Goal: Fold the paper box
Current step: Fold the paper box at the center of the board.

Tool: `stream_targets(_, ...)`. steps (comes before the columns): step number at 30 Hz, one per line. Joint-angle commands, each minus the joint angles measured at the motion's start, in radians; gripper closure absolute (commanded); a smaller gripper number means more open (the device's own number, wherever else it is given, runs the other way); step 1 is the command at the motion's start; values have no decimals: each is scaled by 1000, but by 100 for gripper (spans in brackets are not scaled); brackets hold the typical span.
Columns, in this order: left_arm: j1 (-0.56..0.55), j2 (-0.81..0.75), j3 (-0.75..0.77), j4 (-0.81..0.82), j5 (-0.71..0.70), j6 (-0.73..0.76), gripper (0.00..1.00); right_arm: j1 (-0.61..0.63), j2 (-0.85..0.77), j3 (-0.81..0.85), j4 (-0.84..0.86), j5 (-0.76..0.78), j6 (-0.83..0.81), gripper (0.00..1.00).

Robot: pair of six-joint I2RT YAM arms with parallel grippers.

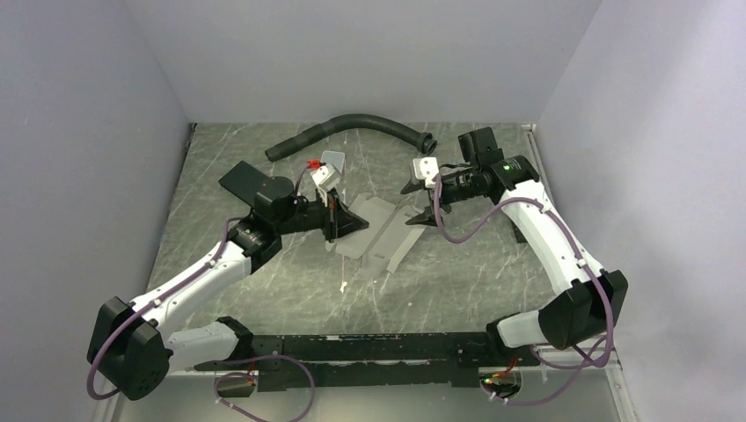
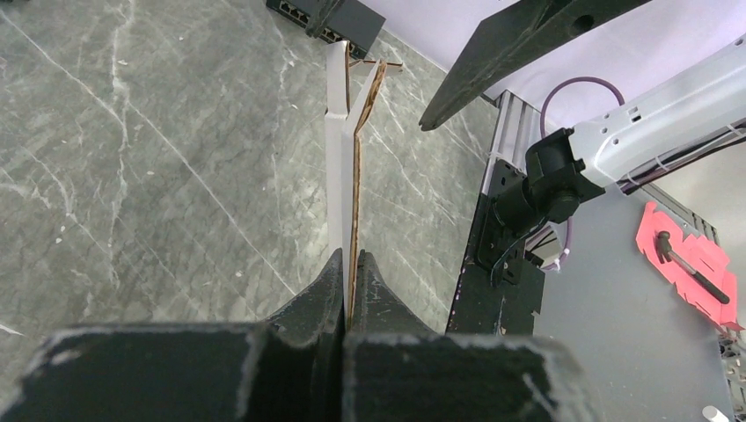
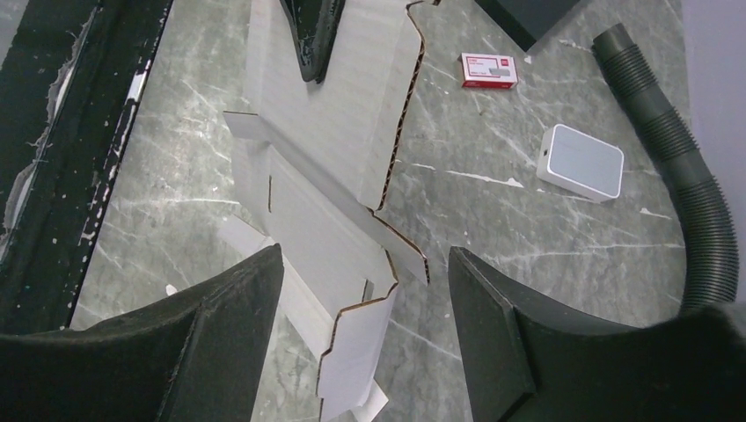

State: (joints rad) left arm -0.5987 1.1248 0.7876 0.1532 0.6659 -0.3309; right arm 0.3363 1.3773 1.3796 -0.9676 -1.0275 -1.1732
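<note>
The left claw (image 2: 349,260) pinches the paper box (image 3: 352,97) at 9 o'clock; the right claw (image 3: 365,257), apart, might knock it loose.

A partly folded white cardboard box (image 1: 380,233) fills the middle of the grey marbled table (image 1: 290,290), its left edge clamped by the left gripper (image 2: 349,264). On the far side lie a black corrugated hose (image 1: 352,126), a rounded light grey tile (image 3: 581,161) and a small red-and-white box (image 3: 489,70). A black flat pad (image 1: 239,178) sits far left. Bare tabletop near and right of the box gives passage.
</note>
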Motion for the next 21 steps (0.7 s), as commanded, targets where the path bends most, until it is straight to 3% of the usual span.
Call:
stream_targets(1,2,-6,11,54,8,-15,100,10,7,-1,40,10,3,30)
stream_targets(11,2,8,4,61,-54,-48,100,22,-22,-27,47,10,3,44)
stream_targets(21,4,30,-2,91,-139,-133,100,46,-37,-63,132,60,86,65)
